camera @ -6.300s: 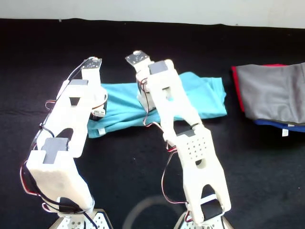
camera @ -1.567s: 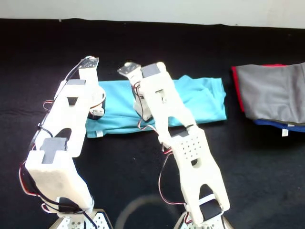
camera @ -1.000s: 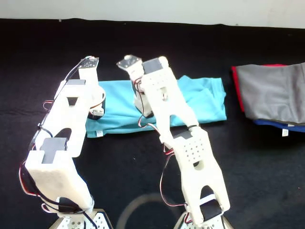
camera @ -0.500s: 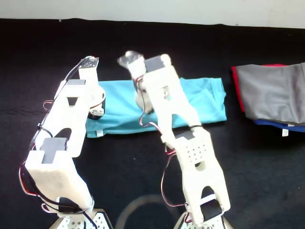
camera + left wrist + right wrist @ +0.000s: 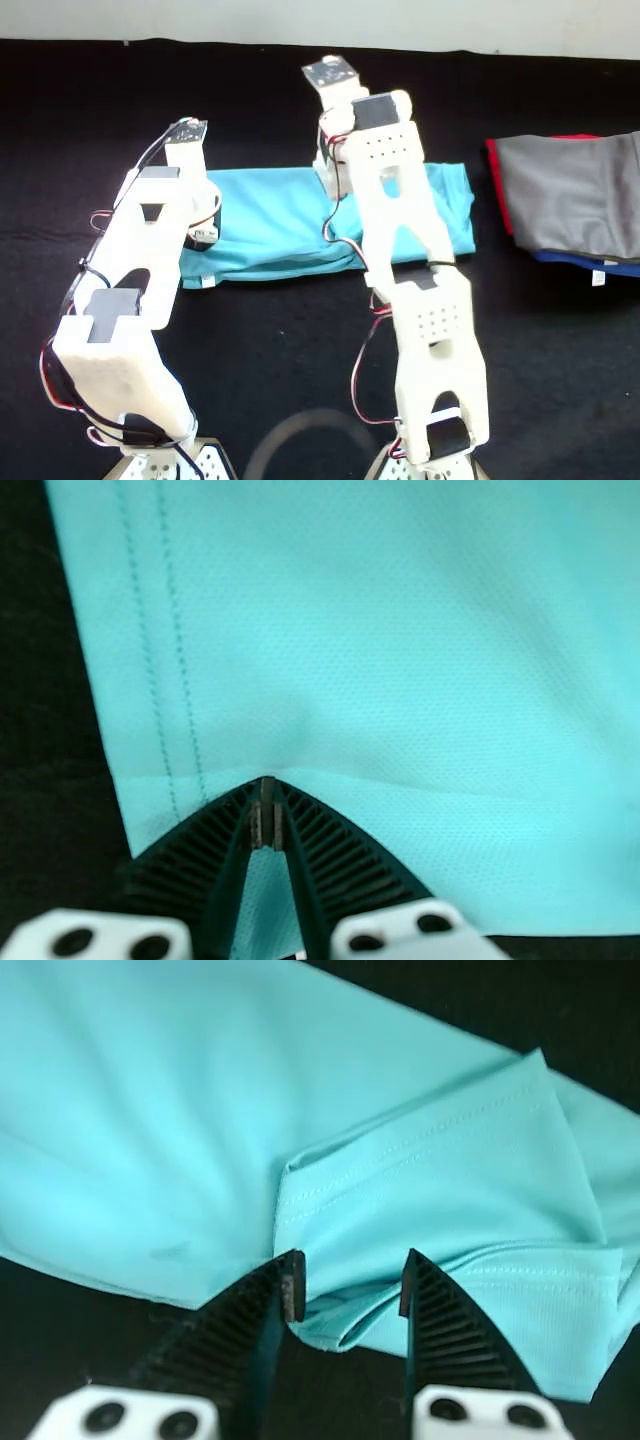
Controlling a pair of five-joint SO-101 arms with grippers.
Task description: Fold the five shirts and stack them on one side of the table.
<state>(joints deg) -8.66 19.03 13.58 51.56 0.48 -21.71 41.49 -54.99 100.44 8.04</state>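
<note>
The work looks well along but not finished. At one side of the bench (image 5: 560,350) sits a stack of folded shirts (image 5: 570,200), grey on top with a red edge and a blue edge showing beneath it. How many shirts it holds I cannot tell.

The teal shirt (image 5: 280,215) lies apart from that stack, near the middle of the bench, folded lengthwise into a long band. A sleeve is tucked over at the end nearer the stack.

The left gripper (image 5: 265,820) is pinched closed on the hemmed end of the shirt, and the cloth puckers up at its tips. The right gripper (image 5: 350,1285) is open, with its jaws on either side of the doubled edge by the tucked sleeve and nothing held between them.

As I judge it, the teal shirt needs its crosswise folds and then has to go onto the stack.
</note>
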